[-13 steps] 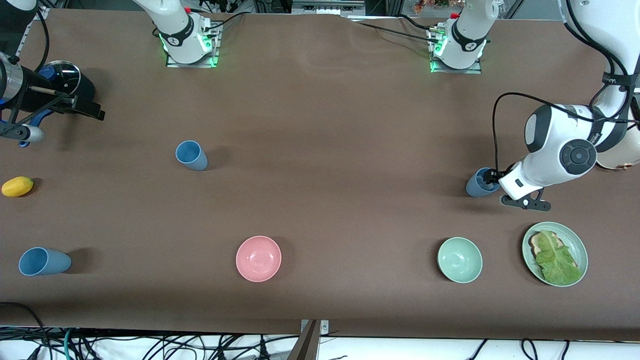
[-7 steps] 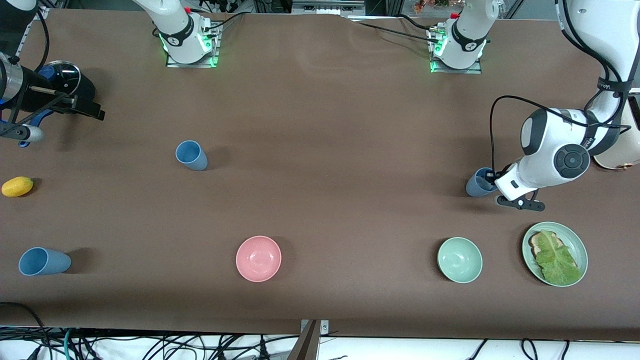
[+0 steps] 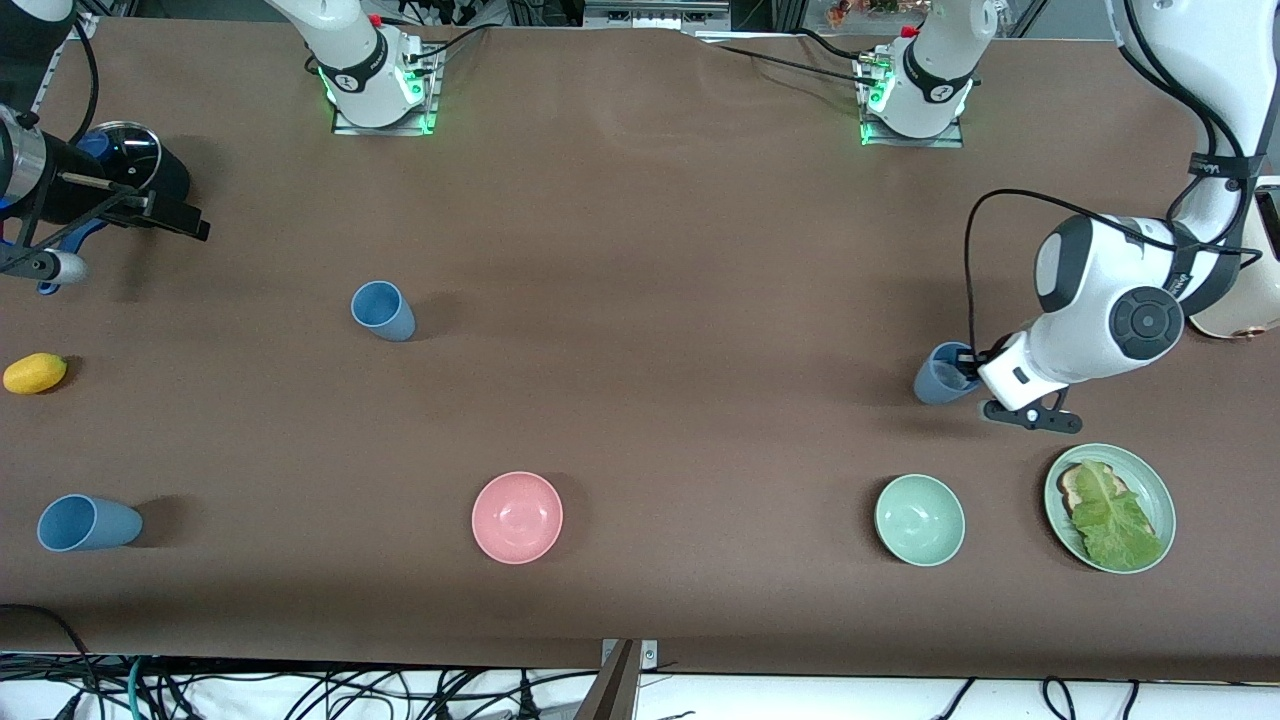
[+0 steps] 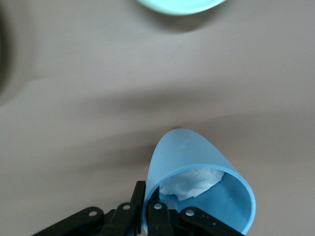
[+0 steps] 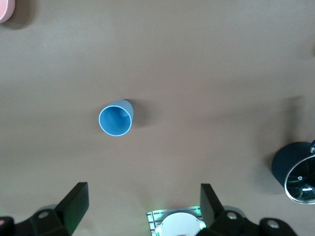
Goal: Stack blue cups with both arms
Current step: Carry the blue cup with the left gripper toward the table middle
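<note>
My left gripper (image 3: 968, 374) is shut on the rim of a blue cup (image 3: 936, 378), one finger inside and one outside, and holds it tilted low over the table toward the left arm's end. In the left wrist view that gripper (image 4: 147, 199) grips the cup (image 4: 194, 157), which has crumpled white paper inside. A second blue cup (image 3: 382, 310) stands nearer the right arm's base. A third blue cup (image 3: 88, 523) is near the front edge at the right arm's end. My right gripper (image 5: 142, 199) is open and empty, high above the second cup (image 5: 116, 119), at the upper left of the front view.
A pink bowl (image 3: 517, 517), a pale green bowl (image 3: 919, 520) and a green plate (image 3: 1155, 485) with lettuce sit along the front. A yellow fruit (image 3: 35, 372) and a dark mug (image 3: 135, 175) are at the right arm's end. The green bowl's rim shows in the left wrist view (image 4: 179, 6).
My left gripper has moved with the blue cup toward the right arm's end and slightly nearer the front camera. The other cups and bowls have not moved.
</note>
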`<state>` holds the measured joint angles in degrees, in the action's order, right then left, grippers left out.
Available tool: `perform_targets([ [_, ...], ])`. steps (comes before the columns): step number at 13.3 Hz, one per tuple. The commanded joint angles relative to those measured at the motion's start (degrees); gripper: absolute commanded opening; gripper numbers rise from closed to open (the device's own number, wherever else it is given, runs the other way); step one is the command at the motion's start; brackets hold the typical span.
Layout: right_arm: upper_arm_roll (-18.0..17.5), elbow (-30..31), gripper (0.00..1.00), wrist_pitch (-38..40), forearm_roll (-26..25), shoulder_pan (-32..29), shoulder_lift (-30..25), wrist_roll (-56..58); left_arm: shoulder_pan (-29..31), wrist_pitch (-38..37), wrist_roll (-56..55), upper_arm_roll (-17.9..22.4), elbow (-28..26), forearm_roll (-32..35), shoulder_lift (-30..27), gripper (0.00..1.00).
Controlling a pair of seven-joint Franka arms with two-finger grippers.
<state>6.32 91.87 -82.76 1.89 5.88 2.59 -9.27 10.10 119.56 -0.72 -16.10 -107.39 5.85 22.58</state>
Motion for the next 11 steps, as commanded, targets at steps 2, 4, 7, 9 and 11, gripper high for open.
perform_targets([
  [2, -0.07, -0.99, 1.0, 0.93, 0.39, -0.34, 0.4, -0.67, -9.37, -3.37, -13.22, -1.83, 3.76, -3.1, 0.09, 0.0],
  [4, 0.1, -0.99, 1.0, 1.02, 0.39, -0.52, 0.4, -0.67, -16.57, -3.02, -21.73, -1.74, 7.53, -9.86, 2.81, 0.0],
  [7, 1.24, -0.99, 1.0, 1.02, 0.39, -0.52, 0.67, -0.67, -25.46, -2.84, -36.86, -1.74, 14.21, -11.12, 8.17, 0.0],
  [9, 1.24, -0.91, 1.0, 0.06, 0.65, -0.52, 0.67, -0.67, -29.86, -1.88, -40.48, -1.74, 14.58, -11.29, 10.19, 0.0],
  [11, 1.24, -1.0, 1.0, 1.1, 0.39, -0.34, 0.84, -0.58, -31.81, 1.27, -41.56, -1.74, 14.67, -10.86, 13.27, 0.0],
])
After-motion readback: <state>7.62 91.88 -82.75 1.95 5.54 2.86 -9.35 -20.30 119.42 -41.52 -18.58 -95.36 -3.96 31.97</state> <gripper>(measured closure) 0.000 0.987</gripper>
